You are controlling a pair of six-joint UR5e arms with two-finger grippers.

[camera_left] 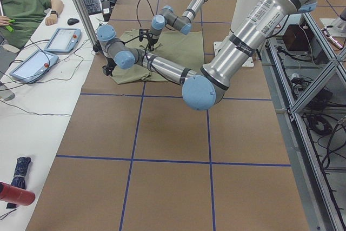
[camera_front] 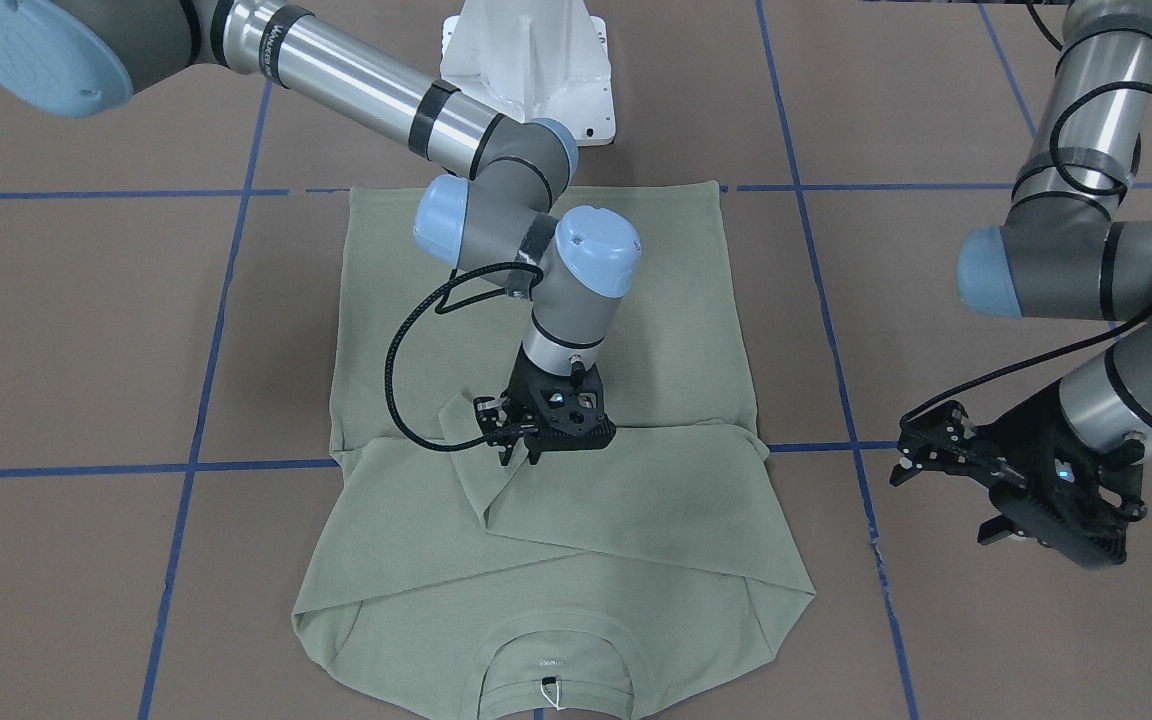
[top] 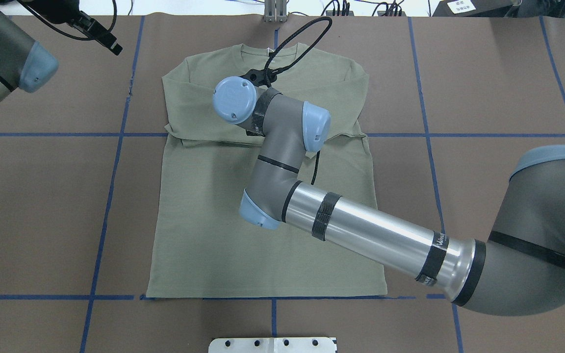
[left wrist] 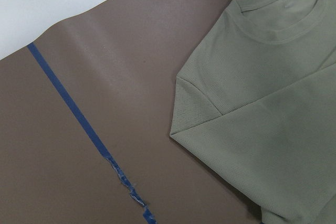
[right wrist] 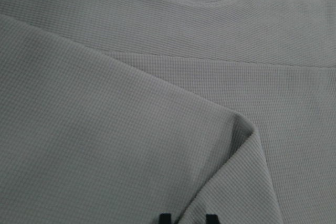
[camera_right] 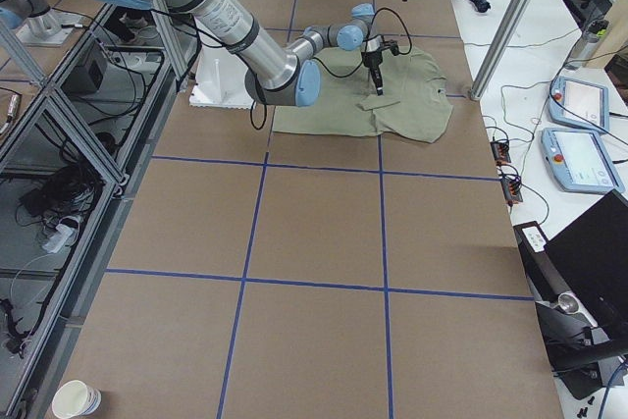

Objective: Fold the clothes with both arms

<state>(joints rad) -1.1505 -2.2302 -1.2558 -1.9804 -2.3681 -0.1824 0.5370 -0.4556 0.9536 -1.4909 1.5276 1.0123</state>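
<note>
Exterior front-facing view: shirt [camera_front: 676,330] flat mid-bench [camera_front: 86,350], both sleeves crossed over chest, body folds apparently remaining; right end effector [camera_front: 524,452] narrow at a cuff, grip unclear; left end effector [camera_front: 944,505] spread, empty, alongside.

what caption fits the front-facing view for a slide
Right gripper low over folded-in sleeves of the sage shirt; open left gripper hangs off to its side.

Silver-tubed arms [camera_front: 356,75], grey joints [camera_front: 511,160], light-blue caps [camera_front: 596,245], black cables [camera_front: 396,370]; tube lettering [camera_front: 271,45] probably dark
</note>
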